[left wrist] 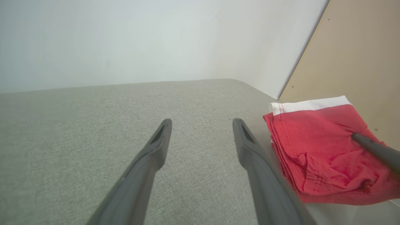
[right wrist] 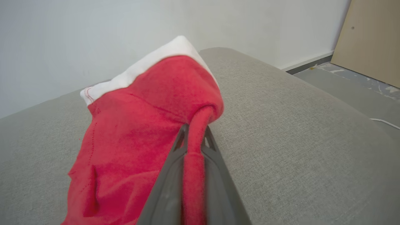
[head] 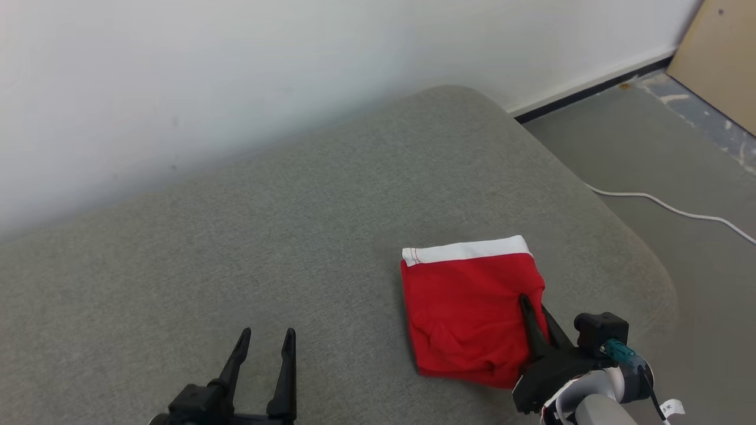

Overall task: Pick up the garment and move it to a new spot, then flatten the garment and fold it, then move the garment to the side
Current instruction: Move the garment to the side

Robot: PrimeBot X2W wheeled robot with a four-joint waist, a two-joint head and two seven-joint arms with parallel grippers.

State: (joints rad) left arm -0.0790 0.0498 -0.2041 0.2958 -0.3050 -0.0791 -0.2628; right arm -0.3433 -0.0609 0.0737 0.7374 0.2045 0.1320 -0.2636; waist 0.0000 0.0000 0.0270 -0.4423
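The garment (head: 466, 307) is red with a white waistband, folded into a rough square on the grey cushioned surface (head: 295, 224) at the right. My right gripper (head: 531, 307) is shut on the garment's right edge; in the right wrist view a ridge of red cloth (right wrist: 194, 147) runs pinched between the two fingers. In the left wrist view the garment (left wrist: 318, 147) lies to the right of my fingers. My left gripper (head: 267, 336) stands open over bare cushion near the front, well left of the garment, with nothing between its fingers (left wrist: 156, 147).
A white wall (head: 236, 77) backs the cushion. Its rounded right edge drops to a grey floor (head: 661, 153), where a white cable (head: 673, 208) lies. A tan board (head: 720, 53) leans at the far right corner.
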